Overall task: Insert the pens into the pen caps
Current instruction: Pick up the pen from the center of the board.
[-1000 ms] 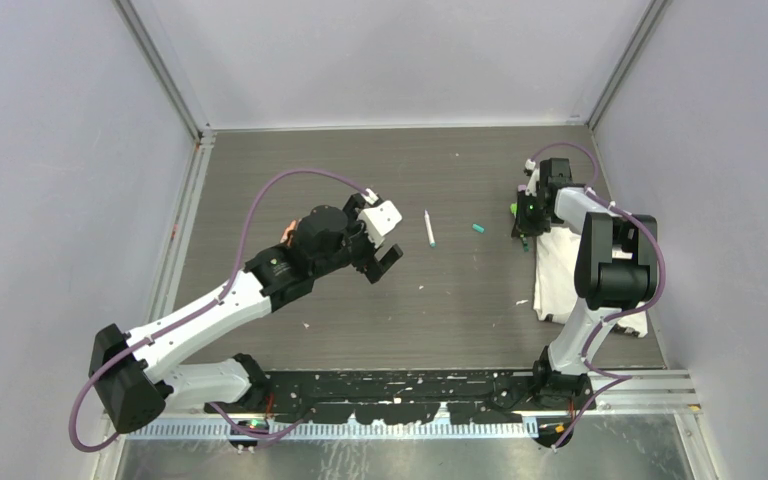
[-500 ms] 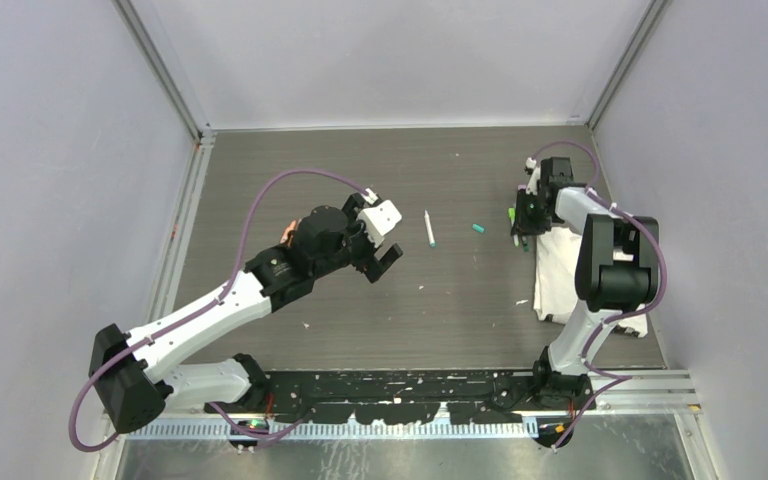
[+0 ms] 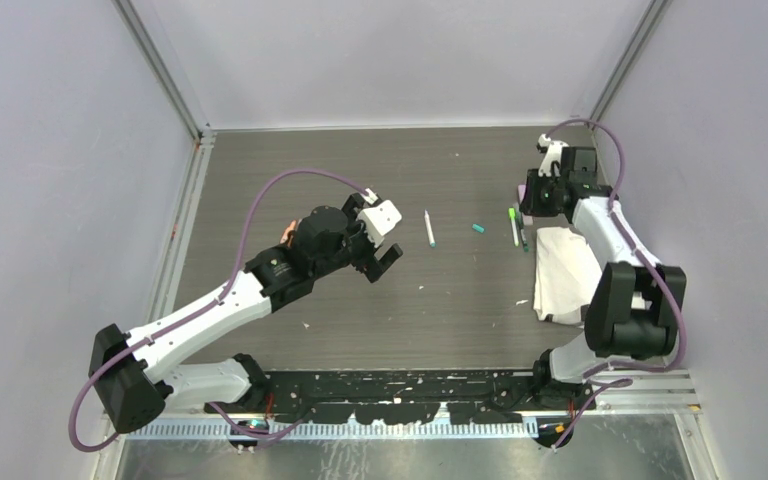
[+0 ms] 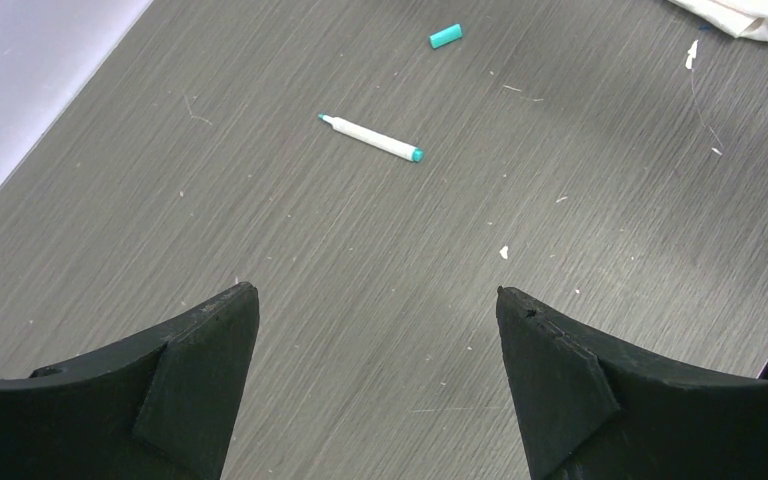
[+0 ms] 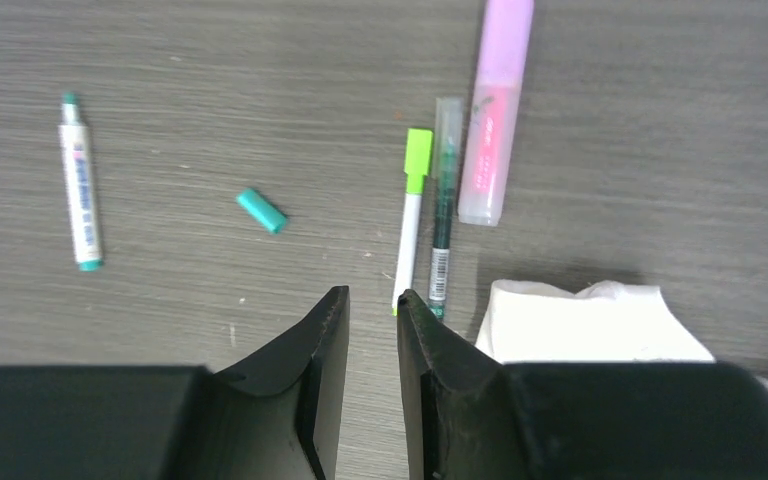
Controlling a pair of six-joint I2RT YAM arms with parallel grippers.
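A white pen [image 3: 429, 228] with teal ends lies mid-table, and a loose teal pen cap [image 3: 478, 228] lies to its right. In the right wrist view I see that pen [image 5: 82, 185], the teal cap [image 5: 261, 211], a white pen with a bright green cap [image 5: 412, 215], a dark green pen [image 5: 442, 215] and a pink highlighter [image 5: 495, 120]. My right gripper [image 5: 372, 295] hovers just behind these, jaws a narrow gap apart with nothing between them. My left gripper [image 4: 375, 292] hangs wide open and empty, short of the white pen [image 4: 372, 138].
A white cloth [image 3: 565, 275] lies crumpled at the right, just clear of the near ends of the two side-by-side pens [image 3: 517, 228]. Small white specks dot the dark table [image 3: 360, 160]. Grey walls close the table on three sides.
My right gripper has parted its jaws slightly and pulled back toward the far right corner, uncovering the green-capped pen and the dark green pen on the table. The left arm has not moved.
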